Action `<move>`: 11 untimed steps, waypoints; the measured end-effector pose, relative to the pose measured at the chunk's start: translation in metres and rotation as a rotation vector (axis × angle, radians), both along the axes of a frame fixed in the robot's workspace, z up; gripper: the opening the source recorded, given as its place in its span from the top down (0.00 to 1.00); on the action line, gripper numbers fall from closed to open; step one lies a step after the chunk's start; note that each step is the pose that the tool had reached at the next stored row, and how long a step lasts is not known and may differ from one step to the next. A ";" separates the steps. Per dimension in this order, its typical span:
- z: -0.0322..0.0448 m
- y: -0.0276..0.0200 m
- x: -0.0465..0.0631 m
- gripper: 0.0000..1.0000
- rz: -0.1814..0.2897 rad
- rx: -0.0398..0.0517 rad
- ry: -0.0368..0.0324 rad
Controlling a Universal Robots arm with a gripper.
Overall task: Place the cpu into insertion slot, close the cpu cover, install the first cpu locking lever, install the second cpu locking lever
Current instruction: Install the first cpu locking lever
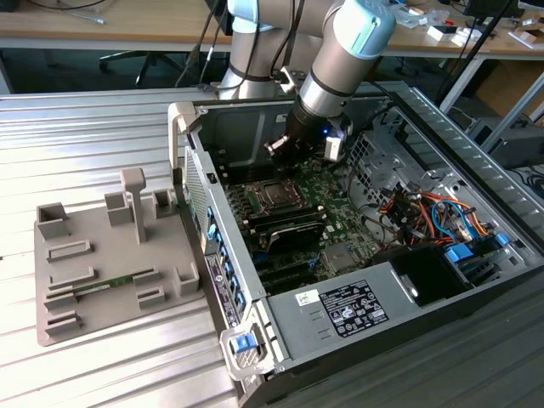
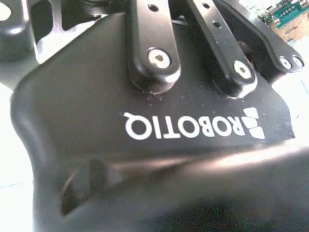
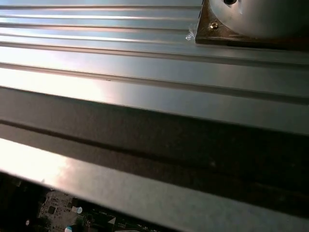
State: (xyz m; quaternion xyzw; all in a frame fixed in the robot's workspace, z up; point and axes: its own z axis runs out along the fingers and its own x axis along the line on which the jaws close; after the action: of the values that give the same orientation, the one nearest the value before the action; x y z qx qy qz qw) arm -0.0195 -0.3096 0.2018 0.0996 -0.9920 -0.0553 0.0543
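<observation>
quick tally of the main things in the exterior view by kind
robot arm: 1
gripper: 1
open computer case: 1
insertion slot on the green board: 1
grey power supply box with white label: 1
grey fixture tray on the ribbed table: 1
total: 6

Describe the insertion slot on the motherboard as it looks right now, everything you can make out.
In the exterior view the insertion slot is a small square socket with a silvery metal rim and a dark centre, lying flat on the green motherboard inside the open computer case. Black memory slots run just beside it. The gripper hangs close above its far edge, apart from it. Whether a chip sits inside, or how its cover lies, cannot be told.
</observation>
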 end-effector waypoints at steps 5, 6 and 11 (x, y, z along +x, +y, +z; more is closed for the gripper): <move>-0.0001 -0.0015 0.000 0.89 0.000 -0.0011 -0.0005; 0.0009 -0.0017 0.000 0.89 0.000 -0.0013 -0.0006; 0.0034 -0.0029 0.000 0.89 0.000 -0.0006 -0.0007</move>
State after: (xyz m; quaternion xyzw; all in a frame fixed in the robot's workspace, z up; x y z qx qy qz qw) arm -0.0193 -0.3125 0.2052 0.0996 -0.9920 -0.0550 0.0540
